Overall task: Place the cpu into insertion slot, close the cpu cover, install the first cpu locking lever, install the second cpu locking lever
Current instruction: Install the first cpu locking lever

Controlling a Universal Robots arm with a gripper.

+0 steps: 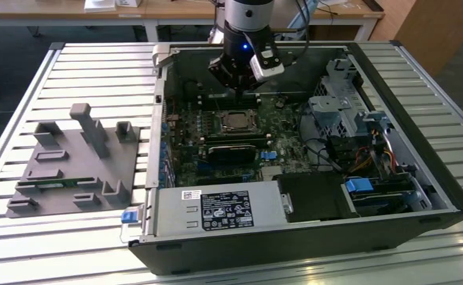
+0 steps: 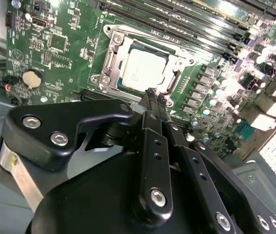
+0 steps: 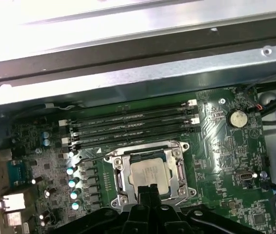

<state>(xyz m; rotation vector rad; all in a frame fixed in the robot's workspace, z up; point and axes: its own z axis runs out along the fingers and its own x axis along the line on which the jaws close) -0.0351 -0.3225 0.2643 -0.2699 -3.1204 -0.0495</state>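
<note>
Inside the open computer case [image 1: 390,77], on the green motherboard [image 2: 55,44], the cpu [image 2: 143,67] lies flat in its socket with its metal top up. Its square edges run parallel with the socket's sides, so neither axis is the longer. The cpu cover [image 2: 109,57] lies down around it, framing the chip's top. Faint print marks the chip, too small to read. The gripper [image 2: 150,93] hangs over the socket's near edge, its black fingers pressed together with nothing between them. Memory slots [image 3: 133,124] run along the socket's far side, and a coin cell [image 2: 32,78] sits elsewhere on the board. In the exterior view a printed sticker [image 1: 224,211] covers the power supply. A grey holder block [image 1: 72,166] rests on the slatted table [image 1: 25,249] at the exterior view's left.
</note>
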